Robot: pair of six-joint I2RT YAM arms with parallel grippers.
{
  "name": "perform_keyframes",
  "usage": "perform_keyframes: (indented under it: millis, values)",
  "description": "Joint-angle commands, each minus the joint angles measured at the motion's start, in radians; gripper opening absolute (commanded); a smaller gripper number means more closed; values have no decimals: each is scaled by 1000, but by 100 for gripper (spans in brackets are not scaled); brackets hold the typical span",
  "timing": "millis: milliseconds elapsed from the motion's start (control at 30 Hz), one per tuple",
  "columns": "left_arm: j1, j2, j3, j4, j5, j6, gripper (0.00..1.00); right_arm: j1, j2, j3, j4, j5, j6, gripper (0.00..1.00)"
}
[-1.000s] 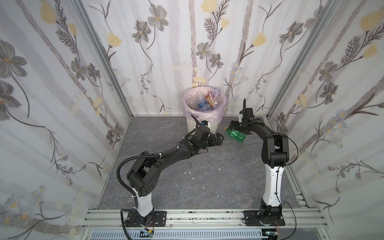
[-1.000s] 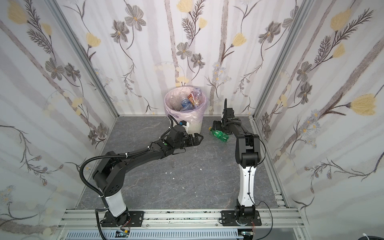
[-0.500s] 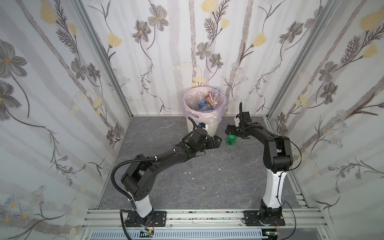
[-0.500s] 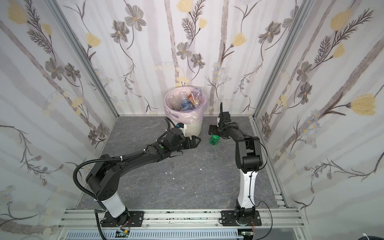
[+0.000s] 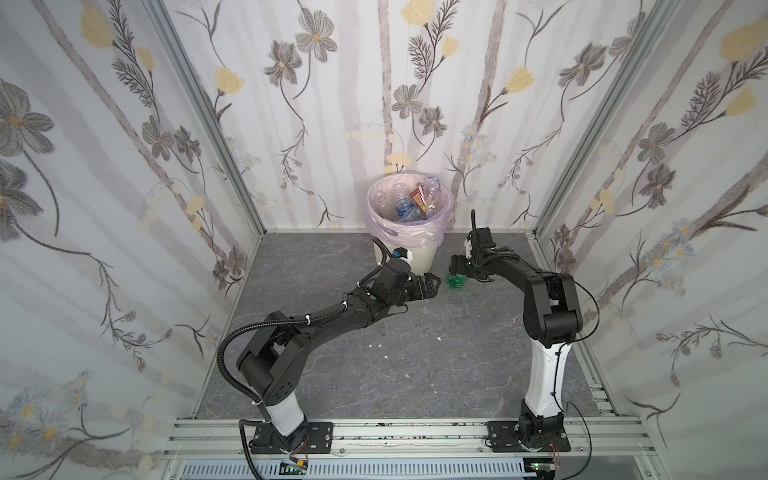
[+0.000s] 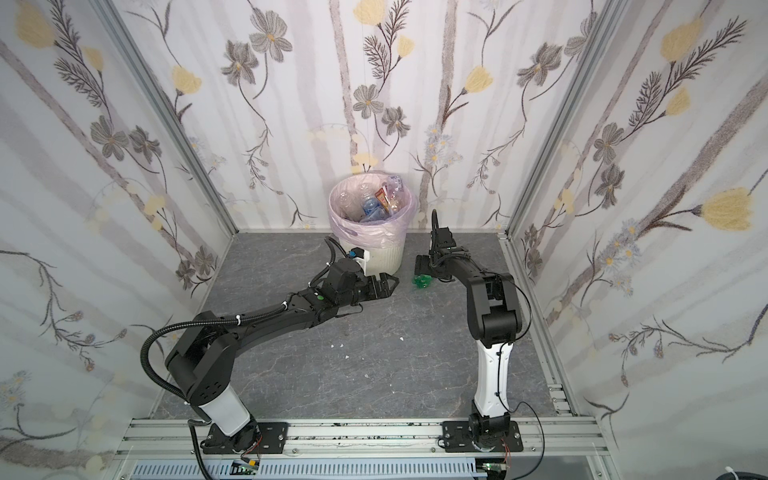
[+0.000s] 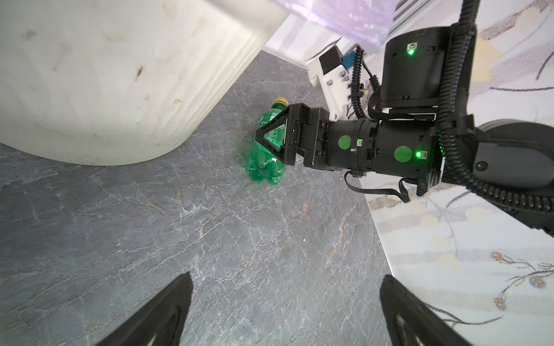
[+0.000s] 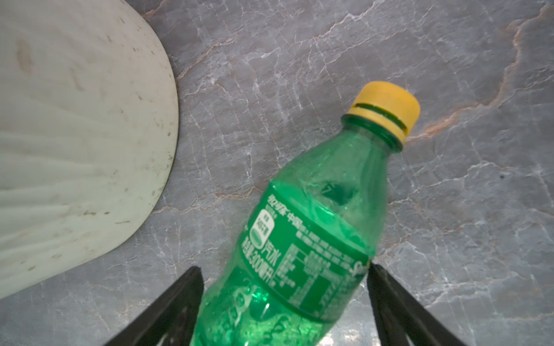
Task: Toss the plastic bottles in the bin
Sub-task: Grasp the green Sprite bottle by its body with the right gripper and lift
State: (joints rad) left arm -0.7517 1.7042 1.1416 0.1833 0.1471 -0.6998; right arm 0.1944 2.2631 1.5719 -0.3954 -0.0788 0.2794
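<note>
Right gripper astride green bottle at label band, clamped or not you can't tell; long axis crosses jaw line, slightly skewed. Left gripper wide, empty, farther off.

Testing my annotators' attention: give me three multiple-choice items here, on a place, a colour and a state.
1. The green bottle is: A at the right gripper, beside the bin; B inside the bin; C upright by the front rail.
2. Its cap is: A blue; B yellow; C red.
3. The left gripper is: A shut on a bottle; B shut, empty; C open, empty.
Key: A, it lies outside, by the bin's wall; B, the right wrist view shows yellow; C, its jaws stand apart, nothing between.
</note>
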Motion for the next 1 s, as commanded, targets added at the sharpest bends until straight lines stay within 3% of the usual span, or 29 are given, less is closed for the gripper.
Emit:
perform_keyframes:
  millis: [0, 533, 967]
  values:
    - [3, -12, -7, 39, 2, -12, 100, 6, -13, -10, 13, 14, 1, 83]
    - [12, -33, -30, 47, 7, -25, 100, 31, -120, -187, 70, 10, -19, 68]
    - [13, -44, -43, 51, 5, -38, 100, 42, -140, -221, 67, 26, -29, 57]
